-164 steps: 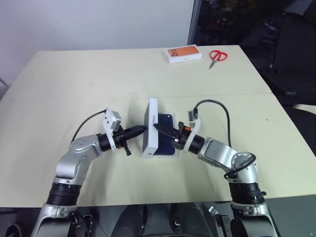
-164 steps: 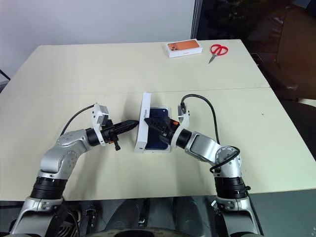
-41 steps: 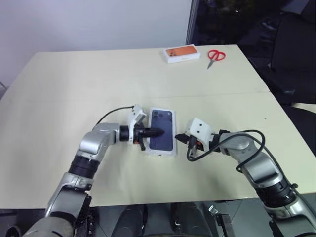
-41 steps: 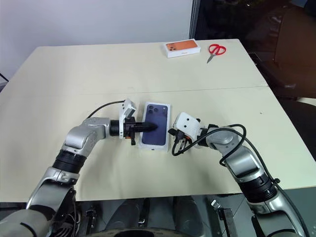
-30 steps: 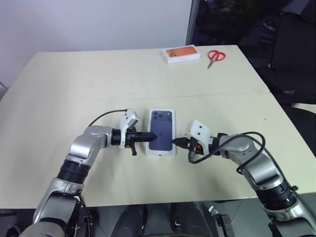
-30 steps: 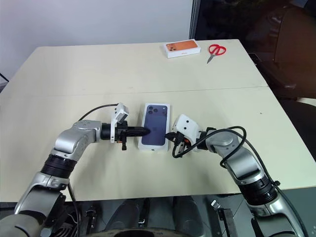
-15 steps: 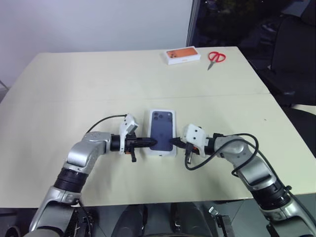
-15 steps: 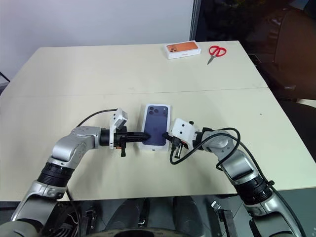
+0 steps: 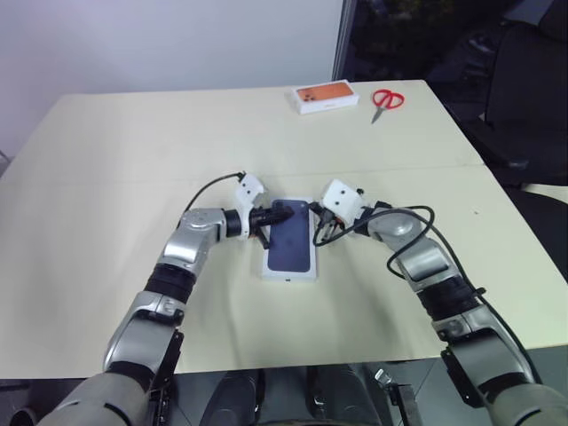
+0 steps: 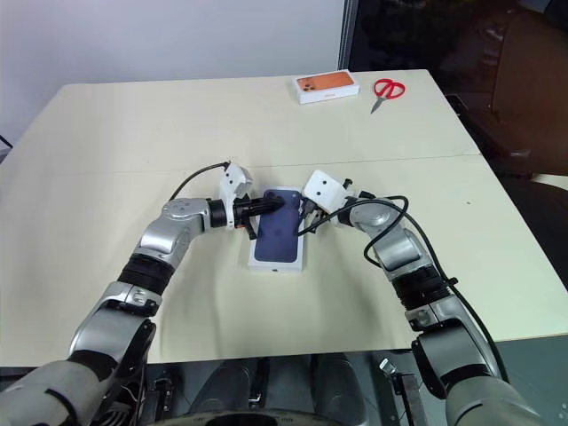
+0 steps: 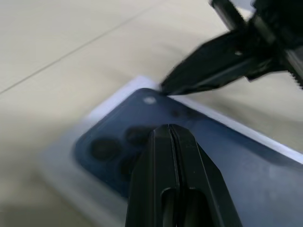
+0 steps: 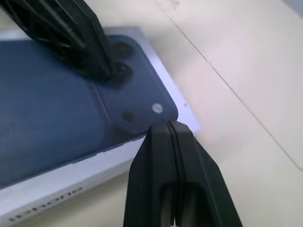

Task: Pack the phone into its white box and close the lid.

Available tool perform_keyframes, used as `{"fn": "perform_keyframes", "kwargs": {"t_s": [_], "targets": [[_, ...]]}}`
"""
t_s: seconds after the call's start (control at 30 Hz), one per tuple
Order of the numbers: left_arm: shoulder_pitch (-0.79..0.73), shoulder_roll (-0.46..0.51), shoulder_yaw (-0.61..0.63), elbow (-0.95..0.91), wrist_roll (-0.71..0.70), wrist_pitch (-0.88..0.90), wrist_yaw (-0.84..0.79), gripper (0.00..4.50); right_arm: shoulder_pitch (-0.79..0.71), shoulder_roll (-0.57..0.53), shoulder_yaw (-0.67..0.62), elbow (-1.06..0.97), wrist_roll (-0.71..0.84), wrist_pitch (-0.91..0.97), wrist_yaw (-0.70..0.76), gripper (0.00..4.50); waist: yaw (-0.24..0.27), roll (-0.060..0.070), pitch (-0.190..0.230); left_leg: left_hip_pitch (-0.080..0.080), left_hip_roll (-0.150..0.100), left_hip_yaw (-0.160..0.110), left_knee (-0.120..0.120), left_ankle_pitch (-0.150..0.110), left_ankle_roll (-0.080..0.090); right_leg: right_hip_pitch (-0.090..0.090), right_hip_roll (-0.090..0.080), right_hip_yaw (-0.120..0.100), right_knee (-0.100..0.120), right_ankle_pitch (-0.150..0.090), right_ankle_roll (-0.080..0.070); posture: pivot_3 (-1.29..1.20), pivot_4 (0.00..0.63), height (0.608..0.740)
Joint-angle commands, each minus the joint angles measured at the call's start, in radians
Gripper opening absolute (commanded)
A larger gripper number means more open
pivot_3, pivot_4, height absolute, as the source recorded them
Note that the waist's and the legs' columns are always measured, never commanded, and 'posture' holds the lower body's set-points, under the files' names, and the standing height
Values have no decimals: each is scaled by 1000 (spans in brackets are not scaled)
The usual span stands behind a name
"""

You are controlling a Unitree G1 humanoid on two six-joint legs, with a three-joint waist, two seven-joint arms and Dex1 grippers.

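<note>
We see the lid (image 9: 290, 241) lying printed face up, closed over the white box, on the cream surface (image 9: 133, 160). Our left tool (image 9: 282, 214), fingers together, presses its far end; our right tool (image 9: 313, 209), also pinched together, meets that end's right corner.

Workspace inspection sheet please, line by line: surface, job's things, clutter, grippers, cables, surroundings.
Surface: beige table, seam across it.
Job's things: lid with the printed phone lies flat, closed on the white box.
Clutter: orange-topped box and red scissors at the far edge.
Grippers: left gripper and right gripper, jaws shut, tips at the lid's far end.
Cables: black cable loops at each wrist.
Surroundings: white wall, dark chairs.
</note>
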Motion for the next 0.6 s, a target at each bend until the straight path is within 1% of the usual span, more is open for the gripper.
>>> {"fn": "perform_keyframes", "kwargs": {"t_s": [0.03, 0.13, 0.27, 0.3, 0.37, 0.4, 0.43, 0.5, 0.53, 0.6], "targets": [[41, 29, 8, 10, 10, -5, -39, 0, 50, -12, -3, -66, 33, 47, 61, 34, 0, 0, 0, 3, 0, 0, -1, -3, 6, 3, 0, 0, 0, 0, 0, 0, 150, 740], [69, 64, 71, -89, -57, 54, -61, 0, 76, -20, -88, -133, 119, 99, 91, 34, -2, 0, 0, 11, 1, 1, -3, -4, 6, 10, 1, 1, -1, 0, 0, 0, 150, 740], [108, 144, 126, -221, -126, 179, -87, 0, 101, -35, -211, -243, 282, 229, 143, 34, -2, 0, 1, 9, 2, 1, -3, -4, 7, 7, 1, 1, -1, 0, 0, 0, 150, 740], [121, 175, 148, -242, -137, 196, -91, 259, 112, -36, -249, -298, 346, 262, 158, 265, -1, 0, 1, 8, 2, 1, -3, -4, 7, 7, 1, 2, -1, 0, 0, 0, 150, 740], [154, 215, 221, -274, -180, 192, -95, 828, 151, -57, -298, -406, 437, 308, 198, 840, 1, 0, 1, 7, 2, 1, -3, -4, 7, 5, 1, 2, -1, 0, 0, 0, 150, 740], [170, 234, 260, -279, -209, 209, -96, 1269, 171, -66, -313, -439, 458, 310, 207, 1268, 1, 0, 1, 7, 2, 1, -3, -4, 6, 5, 1, 2, -1, 0, 0, 0, 150, 740], [190, 257, 271, -270, -206, 213, -97, 1685, 183, -72, -321, -445, 466, 314, 205, 1732, 1, 0, 1, 6, 2, 1, -4, -4, 6, 4, 1, 2, -1, 0, 0, 0, 150, 740], [228, 298, 257, -256, -165, 189, -97, 2706, 191, -81, -330, -430, 464, 303, 189, 2770, 1, 0, 1, 7, 2, 1, -4, -4, 7, 5, 1, 2, -2, 0, 0, 0, 150, 740], [248, 303, 274, -264, -173, 165, -100, 3168, 192, -93, -325, -419, 457, 286, 198, 3240, 2, 0, 1, 7, 2, 2, -4, -4, 7, 5, 1, 2, -2, 0, 0, 0, 150, 740], [268, 313, 310, -300, -205, 173, -90, 4173, 181, -107, -336, -404, 469, 278, 212, 4254, 4, 1, 1, 7, 2, 3, -4, -4, 7, 6, 1, 3, -2, 0, 0, 0, 150, 740]]}}
